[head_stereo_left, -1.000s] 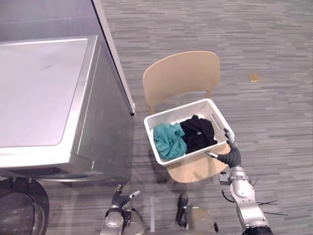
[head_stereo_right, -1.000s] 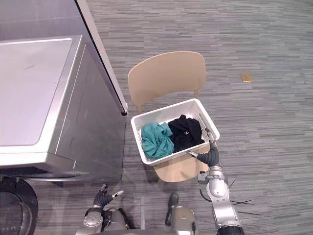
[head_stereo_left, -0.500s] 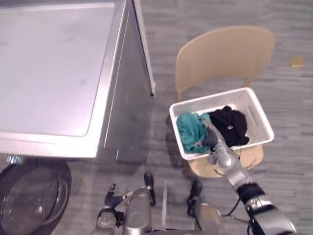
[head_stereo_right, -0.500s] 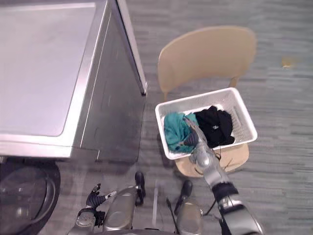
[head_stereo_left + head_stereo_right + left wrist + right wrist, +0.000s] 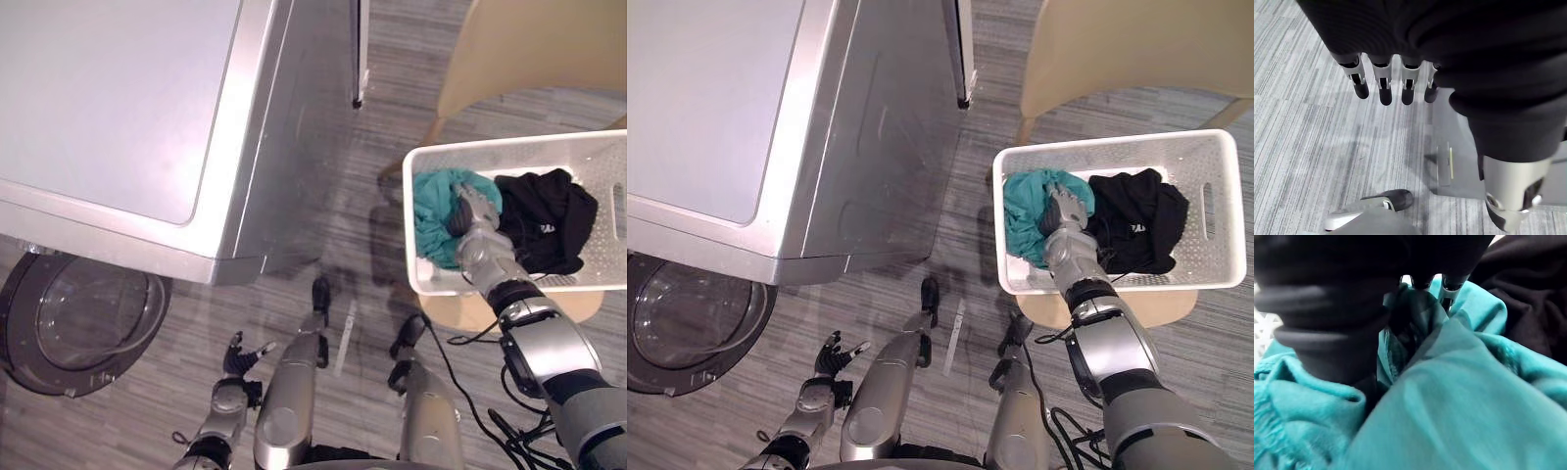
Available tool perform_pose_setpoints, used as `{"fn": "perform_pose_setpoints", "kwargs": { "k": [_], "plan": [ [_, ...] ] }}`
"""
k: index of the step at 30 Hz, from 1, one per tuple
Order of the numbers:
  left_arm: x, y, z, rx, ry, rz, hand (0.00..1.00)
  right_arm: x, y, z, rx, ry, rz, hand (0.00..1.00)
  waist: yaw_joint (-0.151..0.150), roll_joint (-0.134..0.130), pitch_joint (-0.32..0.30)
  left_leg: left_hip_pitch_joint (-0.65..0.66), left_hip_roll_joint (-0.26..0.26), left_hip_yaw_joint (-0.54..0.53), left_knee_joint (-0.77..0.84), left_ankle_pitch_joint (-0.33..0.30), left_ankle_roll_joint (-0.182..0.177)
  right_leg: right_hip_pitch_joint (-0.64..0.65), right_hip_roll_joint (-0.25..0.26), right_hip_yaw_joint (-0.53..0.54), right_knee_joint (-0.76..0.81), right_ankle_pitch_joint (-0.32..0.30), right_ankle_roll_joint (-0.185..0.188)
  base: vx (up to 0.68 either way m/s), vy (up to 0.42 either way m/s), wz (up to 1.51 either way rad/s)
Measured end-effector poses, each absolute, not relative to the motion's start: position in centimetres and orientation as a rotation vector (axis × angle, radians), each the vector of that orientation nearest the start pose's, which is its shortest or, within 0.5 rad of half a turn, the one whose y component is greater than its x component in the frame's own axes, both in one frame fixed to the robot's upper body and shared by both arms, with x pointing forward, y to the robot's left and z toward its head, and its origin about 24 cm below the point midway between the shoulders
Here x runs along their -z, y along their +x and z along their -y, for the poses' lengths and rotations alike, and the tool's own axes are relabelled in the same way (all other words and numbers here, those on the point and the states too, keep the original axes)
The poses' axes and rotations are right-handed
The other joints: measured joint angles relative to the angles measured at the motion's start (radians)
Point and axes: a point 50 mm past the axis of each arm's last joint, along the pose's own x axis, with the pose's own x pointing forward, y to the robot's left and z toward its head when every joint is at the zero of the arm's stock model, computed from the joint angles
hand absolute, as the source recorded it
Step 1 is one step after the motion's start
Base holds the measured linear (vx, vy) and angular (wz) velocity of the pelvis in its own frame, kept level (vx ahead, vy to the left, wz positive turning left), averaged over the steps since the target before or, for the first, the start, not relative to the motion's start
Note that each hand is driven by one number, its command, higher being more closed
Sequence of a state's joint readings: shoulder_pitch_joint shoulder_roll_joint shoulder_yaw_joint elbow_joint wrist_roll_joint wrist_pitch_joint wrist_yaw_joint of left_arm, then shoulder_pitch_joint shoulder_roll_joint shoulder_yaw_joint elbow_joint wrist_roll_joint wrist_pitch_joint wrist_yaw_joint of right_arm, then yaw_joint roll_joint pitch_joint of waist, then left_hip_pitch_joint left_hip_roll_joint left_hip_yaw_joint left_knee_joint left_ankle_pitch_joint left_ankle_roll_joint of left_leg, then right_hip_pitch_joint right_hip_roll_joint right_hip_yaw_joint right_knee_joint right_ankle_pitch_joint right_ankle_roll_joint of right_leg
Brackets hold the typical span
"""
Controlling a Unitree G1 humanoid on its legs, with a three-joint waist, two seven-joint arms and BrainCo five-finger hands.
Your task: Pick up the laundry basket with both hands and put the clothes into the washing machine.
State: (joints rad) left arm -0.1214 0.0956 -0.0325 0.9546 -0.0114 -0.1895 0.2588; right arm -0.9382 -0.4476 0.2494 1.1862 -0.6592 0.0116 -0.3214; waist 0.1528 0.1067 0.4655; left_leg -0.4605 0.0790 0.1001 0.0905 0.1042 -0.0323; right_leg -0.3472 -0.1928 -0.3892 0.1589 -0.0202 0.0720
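One white basket (image 5: pixel 1019 279) on one tan chair (image 5: pixel 1136 49); one washer (image 5: pixel 745 108) left of basket, its round door (image 5: pixel 686 323) open. In basket: one teal cloth (image 5: pixel 1024 220), one black cloth (image 5: pixel 1136 220). Right hand (image 5: pixel 1066 211) on teal cloth, fingers sunk in folds, grip unreadable. Left hand (image 5: pixel 833 354) well left of basket, relaxed, empty.

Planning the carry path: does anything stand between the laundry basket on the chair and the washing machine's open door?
Nothing visible lies on the floor between the laundry basket and the open door. The front corner of the washing machine sits close to that line, so the path likely rounds it. The drum opening is hidden.
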Motion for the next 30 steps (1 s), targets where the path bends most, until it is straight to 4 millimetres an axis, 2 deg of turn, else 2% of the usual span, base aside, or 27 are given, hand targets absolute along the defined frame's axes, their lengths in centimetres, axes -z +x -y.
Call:
{"fn": "perform_pose_setpoints", "kwargs": {
  "k": [2,10,13,15,18,20,21,23,26,28,30],
  "plan": [
    [10.5,21.2,-18.1,-0.239,0.157,-0.606,0.00,-12.3,39.6,24.1,0.272,-1.248,-0.069,1.00,0.000,0.000,0.001,0.000,0.000,-0.001,-0.027,0.016,-0.002,-0.010,0.003,0.001,-0.004,0.000,0.000,0.00,0.000,0.00],
    [10.1,21.9,-16.7,-0.223,0.113,-0.580,0.00,-12.3,39.6,22.8,0.243,-1.126,-0.026,1.00,-0.005,-0.008,0.012,0.075,0.008,0.018,-0.049,0.017,-0.002,0.036,0.013,0.034,-0.007,0.005,-0.007,0.02,-0.009,-0.09],
    [10.0,21.9,-16.7,-0.226,0.110,-0.575,0.00,-13.2,39.0,22.0,0.262,-1.004,0.076,1.00,-0.016,-0.014,0.020,0.122,0.012,0.027,-0.059,0.016,-0.002,0.073,0.016,0.045,-0.009,0.005,-0.007,0.01,-0.012,-0.14],
    [9.9,21.7,-17.1,-0.239,0.108,-0.569,0.00,-14.6,38.3,20.7,0.265,-0.888,0.193,1.00,-0.032,-0.032,0.030,0.168,0.012,0.042,-0.067,0.016,-0.003,0.103,0.016,0.063,-0.010,0.005,-0.007,0.00,0.005,-0.19],
    [10.1,21.2,-17.3,-0.236,0.105,-0.576,0.00,-14.3,36.4,20.0,0.277,-0.709,0.274,1.00,-0.046,-0.046,0.025,0.233,0.011,0.050,-0.090,0.014,-0.004,0.155,0.017,0.068,-0.017,0.005,-0.006,0.01,0.021,-0.10],
    [10.8,19.9,-18.0,-0.239,0.116,-0.615,0.00,-13.2,34.5,18.3,0.249,-0.522,0.316,1.00,-0.062,-0.087,-0.008,0.269,0.009,0.069,-0.102,0.001,-0.014,0.179,0.019,0.094,-0.030,-0.009,0.007,0.02,0.021,-0.25],
    [11.0,19.5,-18.2,-0.245,0.113,-0.629,0.00,-12.8,33.9,17.9,0.243,-0.489,0.321,1.00,-0.064,-0.095,-0.015,0.280,0.009,0.073,-0.110,0.001,-0.014,0.185,0.020,0.098,-0.034,-0.009,0.008,0.04,0.008,-0.24],
    [11.9,17.6,-19.2,-0.276,0.106,-0.687,0.00,-10.6,31.3,16.5,0.196,-0.292,0.304,1.00,-0.083,-0.129,-0.066,0.338,0.007,0.090,-0.141,0.000,-0.015,0.228,0.023,0.110,-0.050,-0.011,0.011,0.05,0.010,-0.18],
    [12.5,16.0,-20.3,-0.304,0.103,-0.728,0.00,-9.3,28.6,15.8,0.141,-0.109,0.297,1.00,-0.084,-0.148,-0.135,0.392,0.005,0.116,-0.164,-0.001,-0.017,0.257,0.025,0.137,-0.058,-0.010,0.013,0.06,0.014,-0.24],
    [12.7,15.2,-20.8,-0.308,0.116,-0.747,0.00,-9.3,27.8,14.9,0.080,-0.024,0.315,1.00,-0.086,-0.156,-0.168,0.404,0.006,0.127,-0.163,-0.004,-0.021,0.258,0.026,0.152,-0.055,-0.010,0.013,0.02,0.008,-0.23],
    [12.5,15.4,-20.9,-0.308,0.118,-0.733,0.00,-9.5,27.5,14.1,0.035,0.060,0.334,1.00,-0.088,-0.155,-0.172,0.401,0.009,0.112,-0.143,-0.010,-0.021,0.250,0.024,0.164,-0.012,-0.014,0.020,-0.02,0.004,0.07]
  ]
}}
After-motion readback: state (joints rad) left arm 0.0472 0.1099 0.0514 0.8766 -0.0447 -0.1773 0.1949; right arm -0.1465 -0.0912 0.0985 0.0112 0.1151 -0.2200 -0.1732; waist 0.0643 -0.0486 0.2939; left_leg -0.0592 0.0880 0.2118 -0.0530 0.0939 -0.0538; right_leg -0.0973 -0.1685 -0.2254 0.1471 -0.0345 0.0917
